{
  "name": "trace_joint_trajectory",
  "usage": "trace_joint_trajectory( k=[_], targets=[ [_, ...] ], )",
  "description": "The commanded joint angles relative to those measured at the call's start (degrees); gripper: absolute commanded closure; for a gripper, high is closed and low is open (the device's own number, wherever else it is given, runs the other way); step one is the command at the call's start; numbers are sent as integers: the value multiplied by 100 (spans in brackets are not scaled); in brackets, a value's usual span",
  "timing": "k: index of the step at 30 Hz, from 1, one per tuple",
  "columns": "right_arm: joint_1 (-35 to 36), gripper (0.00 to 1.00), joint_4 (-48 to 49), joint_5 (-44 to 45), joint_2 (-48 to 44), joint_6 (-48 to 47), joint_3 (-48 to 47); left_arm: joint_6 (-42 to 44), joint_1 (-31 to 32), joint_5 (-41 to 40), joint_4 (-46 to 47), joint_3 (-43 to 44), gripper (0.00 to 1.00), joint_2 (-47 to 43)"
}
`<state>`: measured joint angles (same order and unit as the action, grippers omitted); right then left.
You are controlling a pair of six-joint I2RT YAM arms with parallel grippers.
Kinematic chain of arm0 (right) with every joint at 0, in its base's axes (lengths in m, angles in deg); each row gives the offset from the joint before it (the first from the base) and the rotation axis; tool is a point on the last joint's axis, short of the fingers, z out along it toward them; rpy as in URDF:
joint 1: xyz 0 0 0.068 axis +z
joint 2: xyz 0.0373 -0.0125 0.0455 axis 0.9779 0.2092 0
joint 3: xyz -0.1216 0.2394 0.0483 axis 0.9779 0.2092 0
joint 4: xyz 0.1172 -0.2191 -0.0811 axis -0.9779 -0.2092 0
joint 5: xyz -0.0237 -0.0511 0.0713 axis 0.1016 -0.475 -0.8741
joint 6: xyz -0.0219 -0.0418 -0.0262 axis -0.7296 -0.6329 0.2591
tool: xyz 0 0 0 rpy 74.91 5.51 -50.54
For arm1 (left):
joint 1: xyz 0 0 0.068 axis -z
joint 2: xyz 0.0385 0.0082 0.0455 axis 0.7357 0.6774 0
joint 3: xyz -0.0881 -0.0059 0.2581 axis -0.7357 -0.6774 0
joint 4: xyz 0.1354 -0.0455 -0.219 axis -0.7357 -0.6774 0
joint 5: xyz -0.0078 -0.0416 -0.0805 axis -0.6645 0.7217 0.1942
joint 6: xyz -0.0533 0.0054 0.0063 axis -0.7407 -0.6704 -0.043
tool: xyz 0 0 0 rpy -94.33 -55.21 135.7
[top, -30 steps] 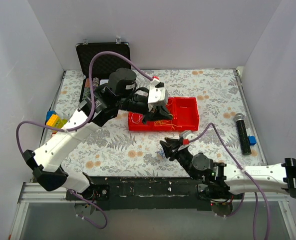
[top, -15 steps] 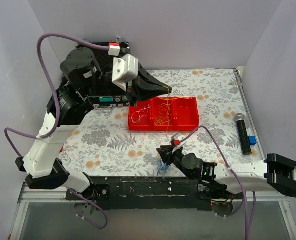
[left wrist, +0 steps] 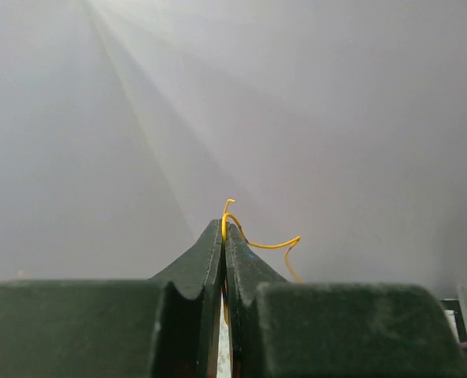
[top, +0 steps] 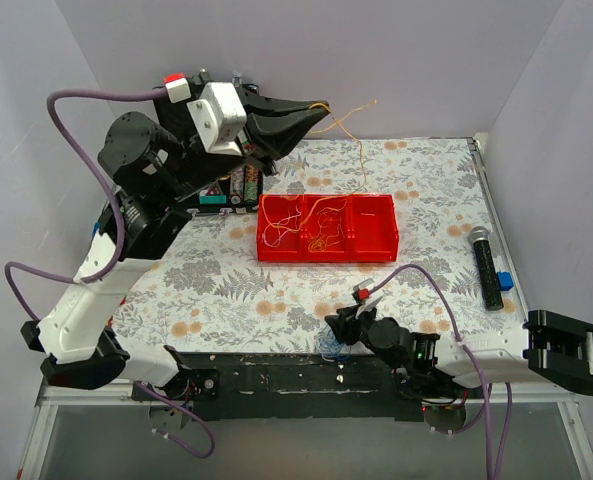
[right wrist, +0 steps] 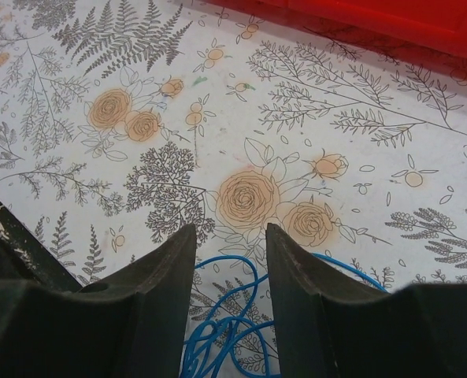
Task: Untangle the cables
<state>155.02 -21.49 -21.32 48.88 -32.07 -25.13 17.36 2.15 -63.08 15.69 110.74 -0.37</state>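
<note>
My left gripper (top: 323, 106) is raised high near the back wall and shut on a yellow-orange cable (top: 354, 128); in the left wrist view the cable (left wrist: 261, 245) sticks out between the shut fingertips. That cable hangs down toward the red tray (top: 380, 243), where white and yellow-orange cables (top: 311, 228) lie in loops. My right gripper (top: 333, 328) is open, low at the table's near edge. A blue cable (right wrist: 225, 323) lies coiled on the cloth between and below its fingers; it also shows in the top view (top: 329, 345).
A black microphone (top: 487, 266) with a small blue block lies at the right. An open black case (top: 198, 110) stands at the back left behind my left arm. Yellow and blue bricks sit at the far left edge.
My left gripper has risen from the red tray toward the back wall, pulling the yellow-orange cable up. My right gripper has moved down to the near edge with the blue cable.
</note>
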Motion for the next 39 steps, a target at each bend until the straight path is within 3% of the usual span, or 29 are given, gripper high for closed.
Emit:
trace_joint_trajectory(
  k=[1, 9, 16, 27, 39],
  targets=[
    [-11, 51, 121, 99, -193, 196, 24, 281, 23, -752, 553, -256, 100, 61],
    [-11, 50, -151, 249, -984, 64, 15, 519, 14, -1201, 1027, -1583, 100, 53],
    [-11, 50, -731, 460, -1696, 81, 59, 545, -74, -1368, 1324, -2163, 100, 325],
    [-11, 50, -1381, 636, -2540, 318, 270, 378, -320, -1368, 1634, -2331, 100, 888],
    [-11, 50, -1873, 741, -2988, 406, 533, 396, -1040, -1298, 1775, -2788, 100, 1292]
  ],
)
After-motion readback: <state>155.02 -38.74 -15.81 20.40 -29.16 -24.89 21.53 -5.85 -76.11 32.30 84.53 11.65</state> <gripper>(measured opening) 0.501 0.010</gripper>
